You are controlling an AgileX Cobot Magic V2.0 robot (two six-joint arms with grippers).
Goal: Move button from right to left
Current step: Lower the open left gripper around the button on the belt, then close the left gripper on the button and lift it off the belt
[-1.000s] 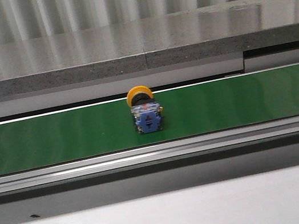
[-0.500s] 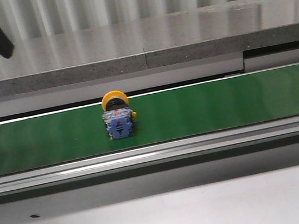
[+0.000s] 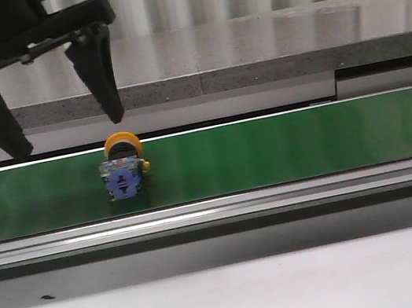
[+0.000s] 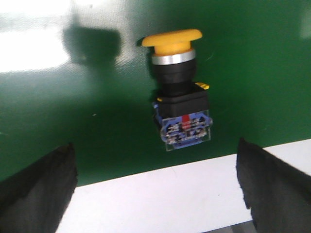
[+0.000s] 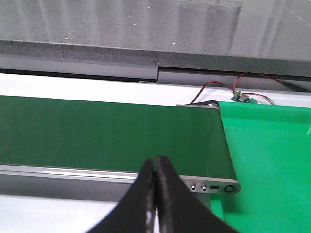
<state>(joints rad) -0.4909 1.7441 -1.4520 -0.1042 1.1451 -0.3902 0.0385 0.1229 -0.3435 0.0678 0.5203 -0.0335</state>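
Observation:
The button lies on its side on the green conveyor belt, yellow cap toward the back, grey-blue block toward the front. It shows in the left wrist view with red marks on its block. My left gripper hangs open above the belt, its fingers spread wide, the button below and just right of its middle. In the left wrist view the gripper holds nothing. My right gripper is shut and empty near the belt's right end, out of the front view.
A grey stone ledge runs behind the belt. A metal rail runs along its front, then a white table. Beside the belt's right end lie a bright green mat and red-black wires.
The button has travelled left along the belt. My left gripper has come down into view from the upper left, open, above the button.

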